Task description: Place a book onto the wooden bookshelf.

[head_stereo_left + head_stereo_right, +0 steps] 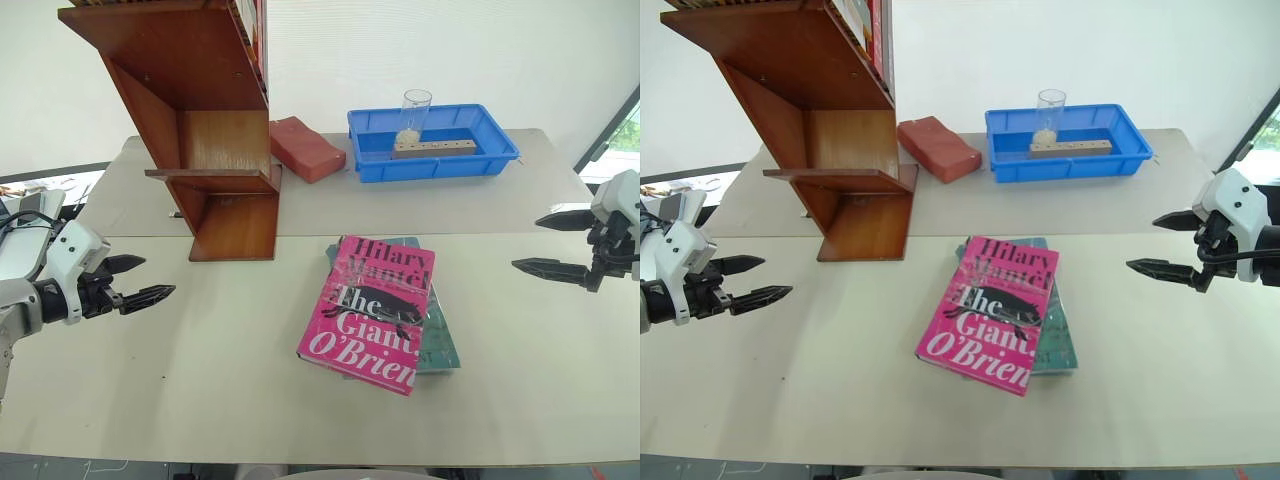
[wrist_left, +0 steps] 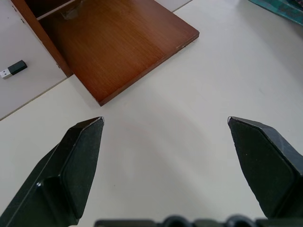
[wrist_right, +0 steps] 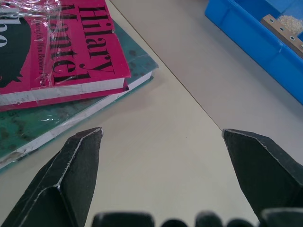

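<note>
Item: bright pink paperback book, glossy plastic-wrapped cover, black and white lettering reading "Hilary Mantel The Giant, O'Brien". It lies flat, cover up, near the middle of the pale beige tabletop, stacked on a teal book whose edges show past its far and right sides. Nothing grips it.

Item: tall reddish-brown wooden bookshelf with slanted side panels and flat shelves. It stands on the tabletop left of centre, beyond the pink book and apart from it. Book spines show on its upper shelf.

Item: left gripper, two black fingers spread wide, holding nothing. It hangs above the table at the left, well apart from the pink book and nearer the foot of the shelf unit.

Item: right gripper, two black fingers spread wide, holding nothing. It hangs above the table at the right, pointing toward the stacked books and clear of them.

Item: small black USB stick on the table beside the shelf unit's base, seen in the left wrist view.

Item: red brick-shaped block, lying just right of the shelf unit.

Item: blue plastic tray at the far right of the table, holding a clear glass and a wooden strip with holes.
</note>
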You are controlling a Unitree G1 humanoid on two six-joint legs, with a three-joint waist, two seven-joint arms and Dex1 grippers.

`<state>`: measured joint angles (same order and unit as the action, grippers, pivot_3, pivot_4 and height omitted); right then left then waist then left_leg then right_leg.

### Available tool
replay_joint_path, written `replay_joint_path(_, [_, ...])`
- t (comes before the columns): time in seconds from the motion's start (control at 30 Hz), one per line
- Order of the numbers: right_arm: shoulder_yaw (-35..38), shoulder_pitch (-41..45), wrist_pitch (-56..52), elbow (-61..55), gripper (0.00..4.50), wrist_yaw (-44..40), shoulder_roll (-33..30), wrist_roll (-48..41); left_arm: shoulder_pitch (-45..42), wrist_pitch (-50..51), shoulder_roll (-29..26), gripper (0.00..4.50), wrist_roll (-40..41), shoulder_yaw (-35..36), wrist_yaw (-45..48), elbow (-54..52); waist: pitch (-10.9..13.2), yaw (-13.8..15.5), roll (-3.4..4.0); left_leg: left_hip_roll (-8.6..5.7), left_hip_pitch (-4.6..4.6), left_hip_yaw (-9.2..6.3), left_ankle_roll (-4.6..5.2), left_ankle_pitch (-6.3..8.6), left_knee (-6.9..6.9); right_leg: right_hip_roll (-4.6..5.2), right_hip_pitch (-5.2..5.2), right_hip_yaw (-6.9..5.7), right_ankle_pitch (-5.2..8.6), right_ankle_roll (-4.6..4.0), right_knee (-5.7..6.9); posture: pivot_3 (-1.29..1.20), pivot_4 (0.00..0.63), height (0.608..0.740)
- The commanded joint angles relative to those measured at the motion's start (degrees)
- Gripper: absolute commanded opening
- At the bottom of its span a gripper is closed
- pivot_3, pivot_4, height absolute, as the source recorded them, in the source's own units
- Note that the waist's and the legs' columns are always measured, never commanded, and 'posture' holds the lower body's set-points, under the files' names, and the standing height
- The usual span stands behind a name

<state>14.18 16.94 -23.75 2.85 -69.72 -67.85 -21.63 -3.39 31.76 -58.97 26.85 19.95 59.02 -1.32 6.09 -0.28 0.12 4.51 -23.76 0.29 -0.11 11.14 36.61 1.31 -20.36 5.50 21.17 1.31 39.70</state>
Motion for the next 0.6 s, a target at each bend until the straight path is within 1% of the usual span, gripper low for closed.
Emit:
replay_joint_path(0.03, [1.1,0.9,0.3,-1.3,4.46,0.8,0.1,-0.1,-0.2,-1.2,0.0,4.5,0.1,2.1,-0.2,-1.5,0.0,0.0,0.0,0.0,0.0,0.0,0.0,0.0,0.0,0.0,0.0,0.0,0.0,0.0,0.0,0.0,0.15,0.649])
replay_joint_path(0.1, [1.2,0.7,0.8,-1.6,4.46,1.3,0.4,0.3,1.1,-4.3,0.1,4.5,-1.5,1.7,0.3,-1.4,0.0,0.0,0.0,0.0,0.0,0.0,0.0,0.0,0.0,0.0,0.0,0.0,0.0,0.0,0.0,0.0,0.15,0.649])
replay_joint_path(0.2, [1.5,0.6,1.2,-1.6,4.46,2.6,0.8,1.0,1.7,-3.6,-0.3,4.5,0.2,2.0,2.6,-1.4,0.0,-0.1,0.0,0.0,0.0,0.01,0.0,0.0,0.0,0.0,0.0,0.01,-0.01,-0.02,0.0,0.0,0.15,0.649])
replay_joint_path(0.27, [1.5,0.8,1.2,-1.3,4.46,3.5,1.0,1.5,1.2,-1.0,-0.5,4.5,2.3,2.4,3.5,-1.9,0.0,0.0,0.01,0.0,0.0,0.0,0.0,0.0,0.0,0.0,0.0,0.0,-0.01,-0.02,0.01,0.0,0.15,0.649])
replay_joint_path(0.47, [1.8,2.1,1.6,-0.4,4.46,6.3,2.1,2.2,-0.4,3.4,-0.8,4.5,5.2,1.6,4.9,-3.8,0.0,0.0,-0.01,0.0,0.0,0.01,0.0,0.0,0.0,0.0,0.0,0.0,0.0,0.0,0.0,0.0,0.15,0.649])
replay_joint_path(0.57, [1.8,1.9,1.7,-0.9,4.46,6.0,2.6,2.0,-3.4,10.1,0.3,4.5,10.7,0.3,5.5,-6.8,0.0,0.1,-0.01,-0.01,0.0,0.01,0.0,0.0,0.0,0.0,0.01,0.0,0.0,0.01,0.0,0.0,0.15,0.649])
replay_joint_path(0.6, [1.4,1.5,2.5,-1.3,4.22,6.4,3.0,2.5,-4.9,12.9,1.7,4.5,13.1,-0.7,5.1,-7.8,0.0,0.1,-0.01,-0.01,0.0,0.0,0.0,0.0,0.0,0.0,0.02,0.0,0.0,0.01,0.0,0.0,0.15,0.649])
